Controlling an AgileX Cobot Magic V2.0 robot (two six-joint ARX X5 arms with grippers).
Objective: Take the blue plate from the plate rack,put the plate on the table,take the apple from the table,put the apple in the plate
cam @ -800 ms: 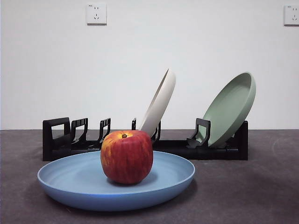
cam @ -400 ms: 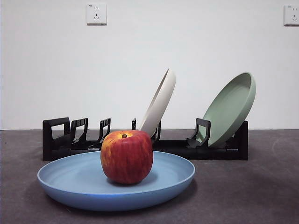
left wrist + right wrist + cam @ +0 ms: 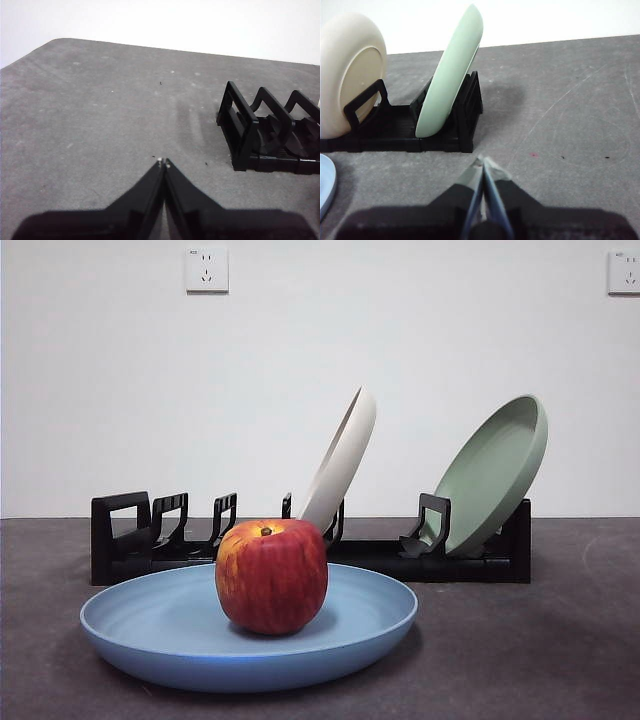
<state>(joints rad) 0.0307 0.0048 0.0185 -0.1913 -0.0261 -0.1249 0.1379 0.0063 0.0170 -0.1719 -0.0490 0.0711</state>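
Apple [image 3: 271, 575] sits upright in middle of blue plate [image 3: 160, 625]; plate flat on counter [image 3: 540, 640], just in front of black rack [image 3: 120, 540].

Left claw [image 3: 163, 161] clenched, empty, over bare counter near rack end. Right claw [image 3: 481, 161] clenched, empty, near green plate [image 3: 451, 70].

Task looks done. Risk: right arm swinging near rack could knock green plate or white plate [image 3: 342, 460], both leaning in slots. Apple round; jolt to plate could roll it.

Counter dark grey, matte, lightly speckled. White wall behind, two sockets [image 3: 206, 270].

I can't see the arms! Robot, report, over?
Both pincers shut, empty: left pincer, right pincer. Apple sits in blue plate on table. Nothing in the way.
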